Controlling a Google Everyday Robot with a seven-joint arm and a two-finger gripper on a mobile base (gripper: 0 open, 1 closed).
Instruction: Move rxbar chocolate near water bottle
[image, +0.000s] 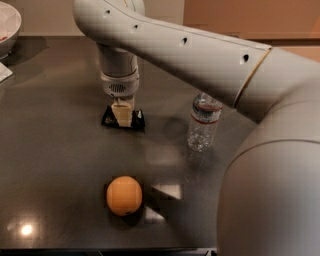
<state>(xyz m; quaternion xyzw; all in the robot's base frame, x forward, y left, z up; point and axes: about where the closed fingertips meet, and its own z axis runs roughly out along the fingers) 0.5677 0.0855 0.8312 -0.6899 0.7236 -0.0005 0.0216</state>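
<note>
The rxbar chocolate (108, 118), a flat black bar, lies on the dark table (55, 145) left of centre. My gripper (122, 116) comes straight down on its middle with the cream fingers (120, 113) closed on it, so only the bar's two ends show. I cannot tell whether the bar is lifted or touching the table. The water bottle (204, 123) stands upright to the right of the bar, about a bottle's height away, with its cap hidden behind my arm.
A round orange fruit (124, 195) sits near the table's front edge. A white bowl (7, 25) is at the far left corner, with a white scrap (3, 72) below it. My arm (260, 150) covers the right side.
</note>
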